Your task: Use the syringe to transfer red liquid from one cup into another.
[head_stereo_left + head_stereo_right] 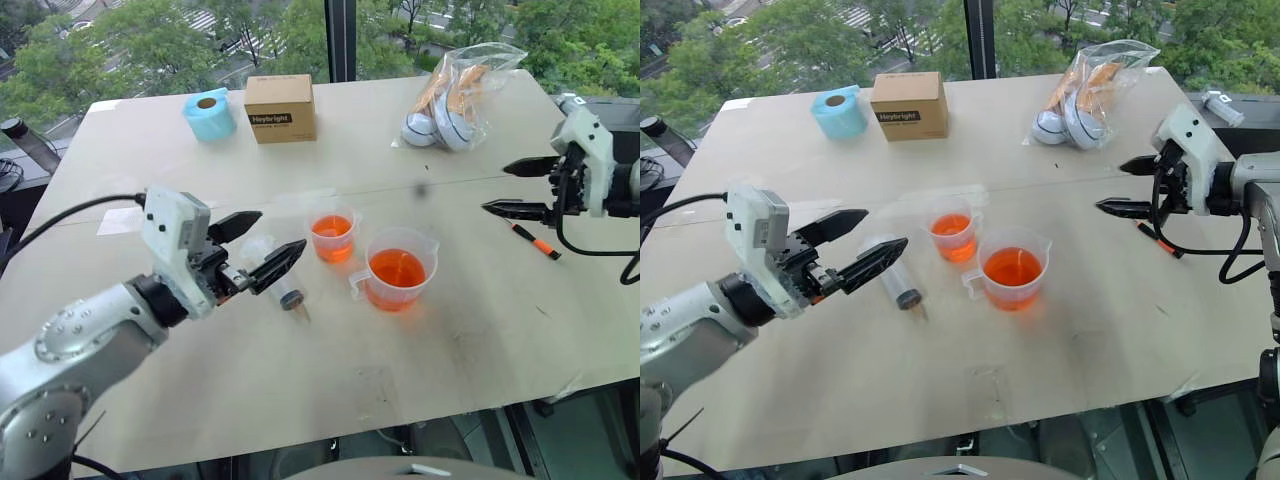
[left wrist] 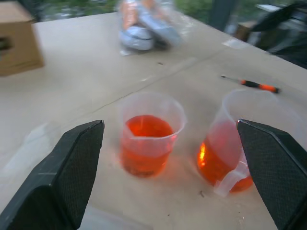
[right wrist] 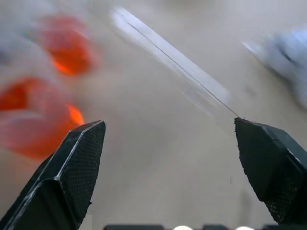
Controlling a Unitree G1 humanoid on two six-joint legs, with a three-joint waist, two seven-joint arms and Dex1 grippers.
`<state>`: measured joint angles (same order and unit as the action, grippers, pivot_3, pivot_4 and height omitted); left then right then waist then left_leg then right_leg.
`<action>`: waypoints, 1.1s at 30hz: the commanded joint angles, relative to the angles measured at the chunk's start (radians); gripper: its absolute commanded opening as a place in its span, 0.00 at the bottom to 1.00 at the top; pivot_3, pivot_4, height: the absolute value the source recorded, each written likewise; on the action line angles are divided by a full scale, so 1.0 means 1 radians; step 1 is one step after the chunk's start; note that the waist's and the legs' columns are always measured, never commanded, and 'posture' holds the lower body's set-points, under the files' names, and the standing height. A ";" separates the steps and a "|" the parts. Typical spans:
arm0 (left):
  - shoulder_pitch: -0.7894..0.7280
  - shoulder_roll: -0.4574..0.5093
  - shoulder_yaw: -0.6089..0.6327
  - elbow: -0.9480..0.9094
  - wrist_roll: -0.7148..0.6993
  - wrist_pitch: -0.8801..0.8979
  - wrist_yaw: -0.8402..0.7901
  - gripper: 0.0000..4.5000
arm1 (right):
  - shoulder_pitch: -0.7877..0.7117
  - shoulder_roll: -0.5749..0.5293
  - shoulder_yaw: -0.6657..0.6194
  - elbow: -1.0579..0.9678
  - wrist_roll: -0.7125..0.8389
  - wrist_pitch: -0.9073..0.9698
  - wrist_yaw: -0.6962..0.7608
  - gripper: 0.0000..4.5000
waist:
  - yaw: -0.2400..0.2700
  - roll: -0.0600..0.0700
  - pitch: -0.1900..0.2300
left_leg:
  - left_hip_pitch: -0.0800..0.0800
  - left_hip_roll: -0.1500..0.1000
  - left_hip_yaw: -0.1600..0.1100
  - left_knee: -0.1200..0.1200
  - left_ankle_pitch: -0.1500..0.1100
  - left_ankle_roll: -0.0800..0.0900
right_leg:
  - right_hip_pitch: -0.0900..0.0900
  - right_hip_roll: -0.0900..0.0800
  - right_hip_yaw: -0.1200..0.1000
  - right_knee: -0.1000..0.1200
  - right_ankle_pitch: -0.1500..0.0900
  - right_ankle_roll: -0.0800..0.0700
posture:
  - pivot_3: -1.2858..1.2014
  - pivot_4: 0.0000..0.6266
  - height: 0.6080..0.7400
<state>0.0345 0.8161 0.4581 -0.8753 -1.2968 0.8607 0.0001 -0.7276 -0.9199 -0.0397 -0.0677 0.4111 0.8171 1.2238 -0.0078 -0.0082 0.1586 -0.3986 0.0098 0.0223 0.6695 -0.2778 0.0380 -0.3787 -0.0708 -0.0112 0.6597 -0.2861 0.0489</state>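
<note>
The clear syringe (image 1: 895, 282) lies flat on the table, partly behind my left gripper (image 1: 280, 232), which hovers open and level just left of the cups with nothing between its fingers. The small beaker (image 1: 332, 237) and the wider measuring cup (image 1: 398, 270), standing side by side at the table's middle, each hold red liquid (image 2: 146, 129). The left wrist view looks straight at both cups. My right gripper (image 1: 495, 188) hangs open and empty above the table, well to the right of the measuring cup.
An orange-and-black screwdriver (image 1: 535, 240) lies under the right gripper. At the back stand a brown cardboard box (image 1: 280, 108) and a blue tape roll (image 1: 209, 113). A plastic bag (image 1: 460, 95) of items lies back right. A window runs behind the table.
</note>
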 commanded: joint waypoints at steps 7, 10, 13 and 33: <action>-0.060 0.023 -0.125 -0.019 -0.213 -0.064 0.695 1.00 | -0.097 -0.026 -0.047 -0.127 0.257 0.122 0.098 0.99 | 0.011 -0.001 0.000 | 0.000 -0.001 -0.001 0.001 0.000 0.000 | 0.000 -0.001 0.000 0.000 0.000 0.000 | 0.52 0.24 1.00; -0.073 0.016 -0.169 0.032 -0.234 -0.074 0.862 1.00 | -0.110 -0.036 -0.021 -0.116 0.241 0.101 0.084 0.99 | 0.012 -0.001 0.000 | -0.001 -0.001 0.000 0.001 0.000 0.000 | 0.000 -0.001 0.000 -0.001 0.000 0.000 | 0.52 0.24 1.00; -0.120 0.033 -0.273 0.094 -0.202 -0.014 0.951 1.00 | -0.118 -0.022 -0.018 -0.115 0.235 0.076 0.063 0.99 | 0.016 -0.001 0.000 | -0.001 -0.001 0.000 0.001 0.000 0.000 | 0.000 0.000 0.000 -0.002 0.000 0.000 | 0.52 0.24 1.00; -0.388 -0.189 -0.513 0.408 -0.259 0.030 1.295 1.00 | -0.076 -0.035 -0.138 -0.225 0.441 0.039 0.084 0.99 | 0.020 -0.003 0.001 | -0.001 -0.002 0.000 0.003 0.000 0.000 | 0.001 0.000 -0.001 -0.001 0.000 0.000 | 0.52 0.24 1.00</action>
<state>-0.3414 0.6386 -0.0494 -0.4824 -1.5797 0.8870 1.2854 -0.8010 -0.9416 -0.1353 -0.2618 0.8276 0.8779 1.3085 0.0125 -0.0114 0.1593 -0.3997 0.0075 0.0223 0.6724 -0.2774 0.0377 -0.3779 -0.0703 -0.0121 0.6591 -0.2859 0.0488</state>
